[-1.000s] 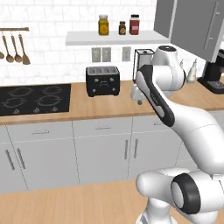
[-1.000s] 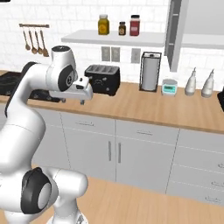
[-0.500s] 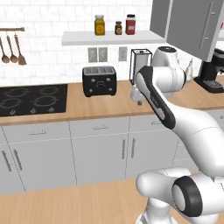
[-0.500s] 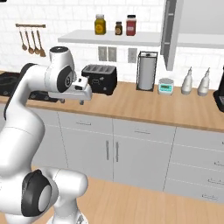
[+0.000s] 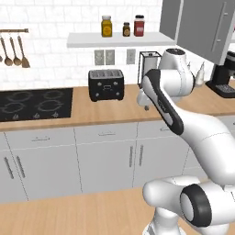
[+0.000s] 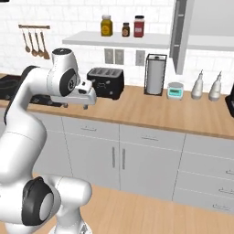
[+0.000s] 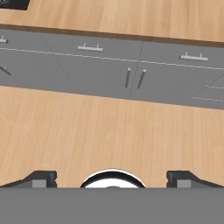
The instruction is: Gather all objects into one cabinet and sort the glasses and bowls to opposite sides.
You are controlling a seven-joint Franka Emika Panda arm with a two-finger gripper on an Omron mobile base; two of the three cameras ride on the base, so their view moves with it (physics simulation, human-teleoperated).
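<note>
My gripper [image 6: 76,106] hangs open and empty over the wood floor, short of the counter [image 6: 151,109]. It is also in the left base view [image 5: 146,107]. In the hand view its two dark fingertips [image 7: 40,179] stand wide apart, looking down at the wood floor and the white base cabinets. The tall grey wall cabinet [image 5: 202,25] with its long bar handle hangs up and to the right of the hand. In the right base view its door [image 6: 178,36] stands edge-on, swung open. The glasses and bowls are out of view.
A black toaster [image 5: 106,85] sits behind the hand, with a black hob [image 5: 34,103] to its left. A paper towel holder [image 6: 155,74], a small timer [image 6: 175,90], two bottles [image 6: 198,85] and a coffee machine [image 5: 225,75] line the back right. Jars stand on the wall shelf [image 5: 114,40].
The whole picture has shifted slightly, so the base has moved a little. The arm holds its pose and the gripper stays open.
</note>
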